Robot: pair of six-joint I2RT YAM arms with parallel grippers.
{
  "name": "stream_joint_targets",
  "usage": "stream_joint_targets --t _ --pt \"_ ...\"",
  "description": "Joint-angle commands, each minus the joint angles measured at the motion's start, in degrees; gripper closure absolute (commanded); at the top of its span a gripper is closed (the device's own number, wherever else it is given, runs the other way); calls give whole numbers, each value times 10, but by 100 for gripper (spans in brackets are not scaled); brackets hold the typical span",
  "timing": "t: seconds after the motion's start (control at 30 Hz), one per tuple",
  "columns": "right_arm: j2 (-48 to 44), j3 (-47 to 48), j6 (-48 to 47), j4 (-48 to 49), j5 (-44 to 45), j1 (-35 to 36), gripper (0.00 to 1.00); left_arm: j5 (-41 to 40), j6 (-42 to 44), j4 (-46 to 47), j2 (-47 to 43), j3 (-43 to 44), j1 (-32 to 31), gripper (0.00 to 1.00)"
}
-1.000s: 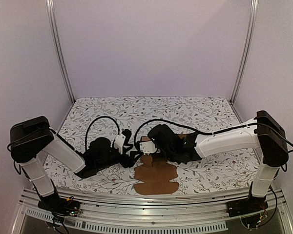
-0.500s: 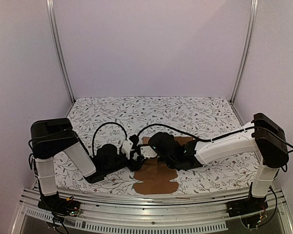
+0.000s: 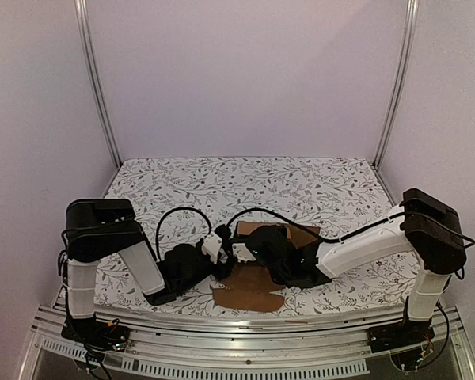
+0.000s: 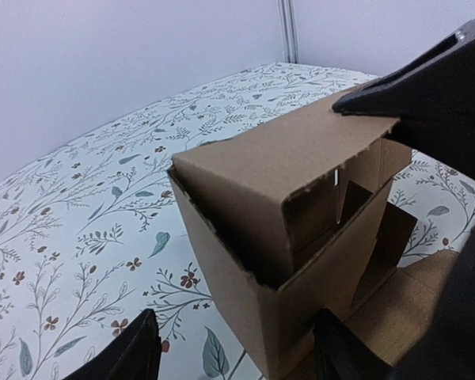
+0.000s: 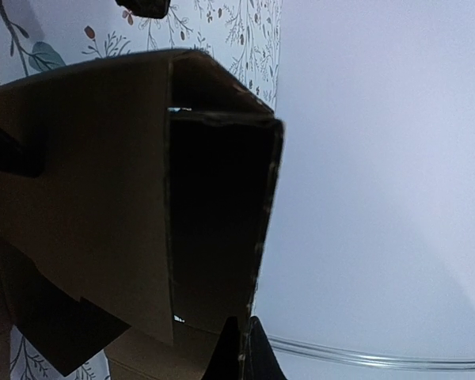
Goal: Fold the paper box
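The paper box is brown cardboard, partly raised, with a flat flap lying on the cloth toward the near edge. In the left wrist view the paper box stands as an open sleeve with a top panel folded over. My left gripper is open, with one finger on each side of the box's near corner. My right gripper is shut on the thin edge of a box wall. Its black finger shows at the box's upper right edge. Both grippers, left and right, meet at the box's left side.
A floral cloth covers the table. Pale walls and two metal posts close in the back and sides. A metal rail runs along the near edge. Black cables loop over the arms.
My left arm has swung in to the right and brought its open gripper up to the box. The right gripper has moved slightly toward the near edge, and the flat flap has shifted left.
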Motion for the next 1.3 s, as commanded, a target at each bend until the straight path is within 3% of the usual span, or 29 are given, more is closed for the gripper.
stream_joint_targets --t 0.0,0.23,0.4,0.73,0.9,1.03,1.27 --pt "35 -39 -50 112 -2 11 100 -16 56 93 22 18 -15 35" --pt "96 -93 -232 397 12 11 100 27 59 93 35 40 -16 38" --pt "100 -103 -236 403 6 13 100 14 69 94 47 53 -16 44" --pt "40 -90 -160 285 -7 20 93 -16 54 94 71 84 -16 69" --pt "-27 -49 -72 100 -17 20 84 -44 49 94 82 96 -15 76" --pt "-72 -12 34 -35 -35 19 79 -42 43 95 88 102 -15 77" --pt "-67 -12 65 -60 -59 15 83 -15 14 94 89 101 -4 76"
